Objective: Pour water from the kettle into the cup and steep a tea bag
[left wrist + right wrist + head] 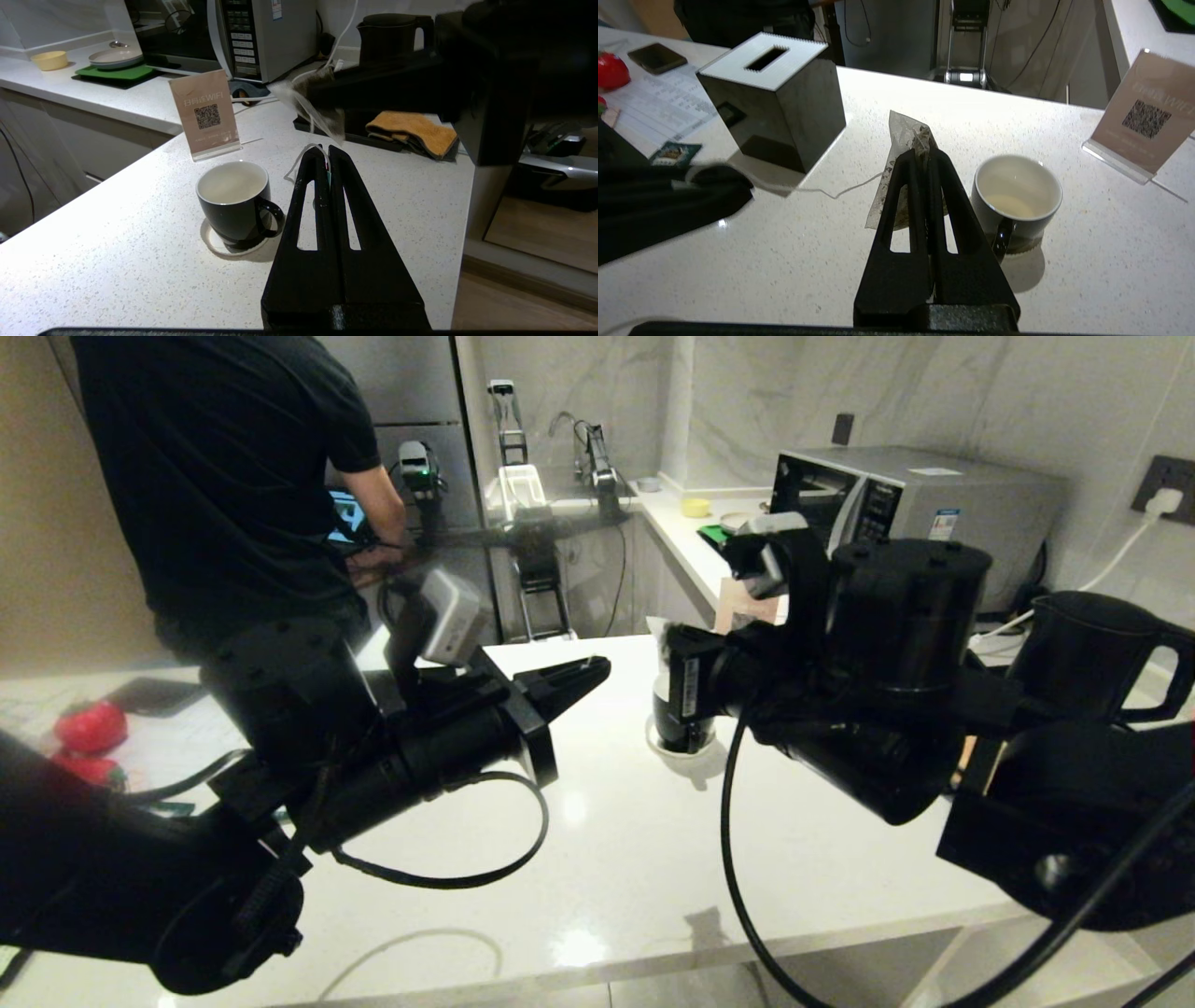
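The tea bag (903,133), a pale pouch with dark leaves inside, hangs pinched in my right gripper (923,156), which is shut on it just beside the cup (1017,196) and above the counter. Its thin white string (822,190) runs across to my left gripper (325,150), which is shut on the string and its small tag. The black cup (233,196), white inside, stands on a white saucer (212,242) and holds pale liquid. The black kettle (1092,653) stands at the back right, behind my right arm. Seen from the head camera, the right arm hides most of the cup.
A black tissue box (775,98) and a QR-code sign (205,112) stand on the white counter (607,859). An orange cloth (411,133) lies on a black tray. A microwave (915,513) sits behind. A person (233,476) stands at the far left.
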Tool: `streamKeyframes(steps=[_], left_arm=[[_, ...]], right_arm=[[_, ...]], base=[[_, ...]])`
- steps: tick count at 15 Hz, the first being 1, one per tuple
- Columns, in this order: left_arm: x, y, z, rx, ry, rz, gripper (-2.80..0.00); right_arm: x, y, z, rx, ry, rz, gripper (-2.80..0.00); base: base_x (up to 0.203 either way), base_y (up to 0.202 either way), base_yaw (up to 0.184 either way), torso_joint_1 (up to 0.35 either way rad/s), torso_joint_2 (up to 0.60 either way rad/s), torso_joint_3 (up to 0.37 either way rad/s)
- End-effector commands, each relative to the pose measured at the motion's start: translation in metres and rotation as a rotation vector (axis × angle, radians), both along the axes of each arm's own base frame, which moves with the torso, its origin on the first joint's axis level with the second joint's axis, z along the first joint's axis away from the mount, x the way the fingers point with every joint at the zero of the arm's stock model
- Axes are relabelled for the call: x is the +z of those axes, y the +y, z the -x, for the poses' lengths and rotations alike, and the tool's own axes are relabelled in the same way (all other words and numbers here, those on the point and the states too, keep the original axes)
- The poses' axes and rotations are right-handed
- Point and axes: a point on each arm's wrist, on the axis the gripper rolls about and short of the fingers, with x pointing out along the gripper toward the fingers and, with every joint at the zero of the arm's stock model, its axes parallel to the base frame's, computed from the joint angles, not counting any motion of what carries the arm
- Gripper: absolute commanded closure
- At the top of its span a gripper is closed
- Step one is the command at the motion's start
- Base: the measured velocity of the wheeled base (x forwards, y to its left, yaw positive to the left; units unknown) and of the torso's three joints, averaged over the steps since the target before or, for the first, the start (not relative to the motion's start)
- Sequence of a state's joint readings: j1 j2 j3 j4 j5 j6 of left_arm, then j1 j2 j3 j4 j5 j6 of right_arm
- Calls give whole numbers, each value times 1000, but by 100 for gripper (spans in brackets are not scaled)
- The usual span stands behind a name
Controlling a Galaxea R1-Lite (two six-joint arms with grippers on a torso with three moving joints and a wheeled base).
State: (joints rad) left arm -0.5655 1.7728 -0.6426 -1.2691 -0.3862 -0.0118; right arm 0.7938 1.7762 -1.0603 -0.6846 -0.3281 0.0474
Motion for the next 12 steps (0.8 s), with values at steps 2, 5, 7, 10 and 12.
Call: streamKeyframes(steps=[2, 5, 7, 10, 12], left_arm=[[-1, -1, -1, -2, 0, 0, 0], [-3, -1, -1, -2, 4, -2, 0], [-3, -1, -1, -2, 4, -2, 0], [-3, -1, -1, -2, 4, -2, 0], [-3, -1, -1, -2, 4, -3, 0]], right_arm=[[-8, -1, 1, -1, 16, 16, 0], [-12, -3, 3, -1, 27, 25, 0], [-16, -5, 5, -1, 38, 37, 0], [-19, -8, 8, -1, 47, 45, -280], [-22, -10, 9, -5, 58, 47, -280]], base=[[0, 0, 0, 0, 0, 0], [0, 0, 0, 0, 0, 0], [0, 0, 0, 0, 0, 0], [0, 0, 0, 0, 0, 0], [0, 0, 0, 0, 0, 0]])
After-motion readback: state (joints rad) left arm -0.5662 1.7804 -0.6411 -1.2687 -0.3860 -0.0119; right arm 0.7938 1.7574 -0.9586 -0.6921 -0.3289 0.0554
